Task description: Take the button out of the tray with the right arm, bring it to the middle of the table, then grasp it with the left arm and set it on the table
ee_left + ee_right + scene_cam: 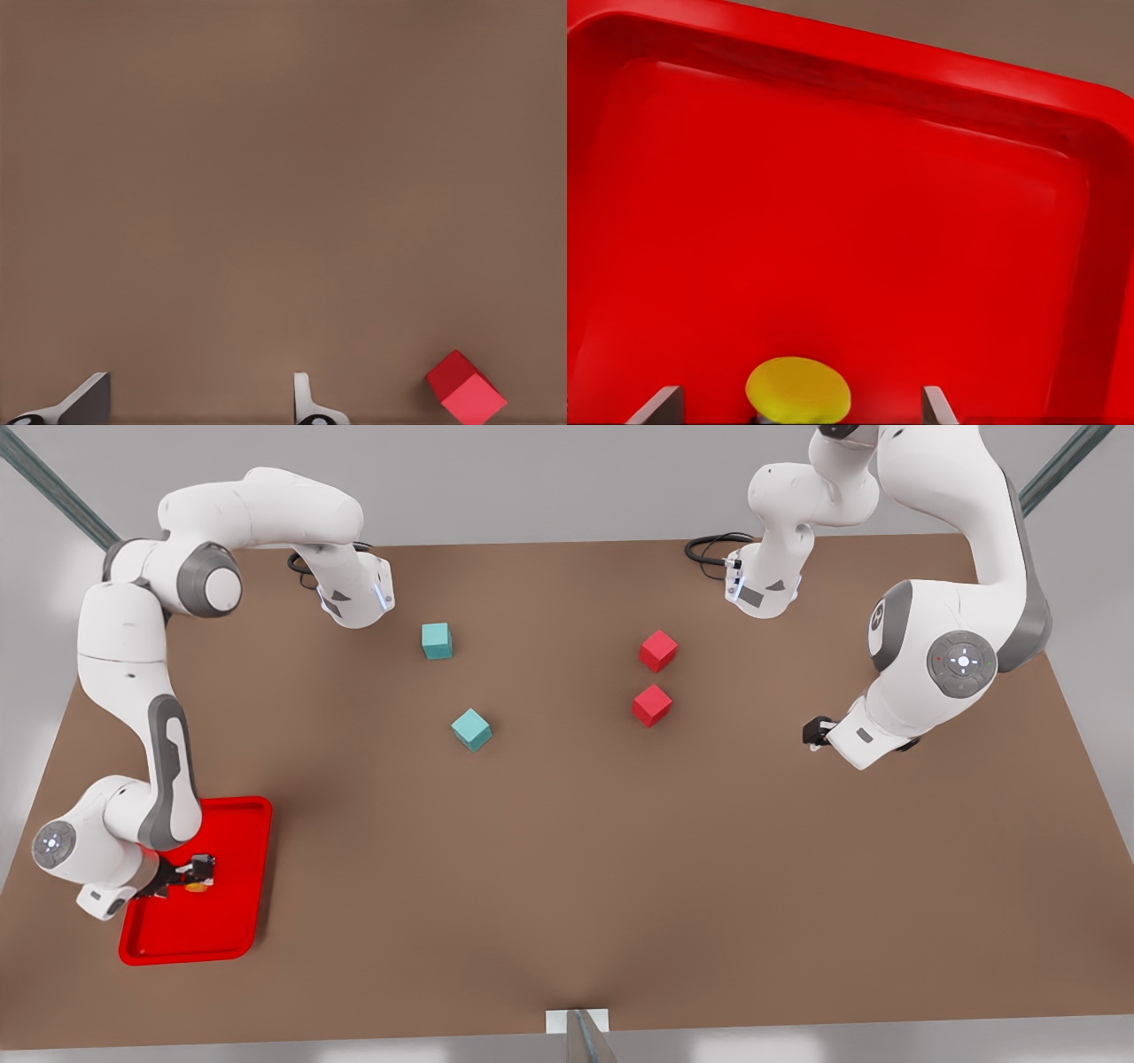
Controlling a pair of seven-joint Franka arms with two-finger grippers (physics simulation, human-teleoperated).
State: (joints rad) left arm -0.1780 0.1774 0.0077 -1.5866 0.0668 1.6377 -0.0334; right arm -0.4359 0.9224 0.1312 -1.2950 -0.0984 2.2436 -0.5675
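Yellow button [798, 390] in red tray [239, 850], body mostly cut off, between spread right pincer [197, 871] fingers, not gripped. Left pincer [817, 732] open over bare counter [567, 850], waiting near red cube [465, 388].

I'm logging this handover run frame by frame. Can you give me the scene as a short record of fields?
button: in the tray, yellow cap between the open fingers
right gripper: low over tray, open, not yet closed on button
left gripper: open, waiting over bare table
cubes: two teal, two red, mid-table
stage: grasp pending
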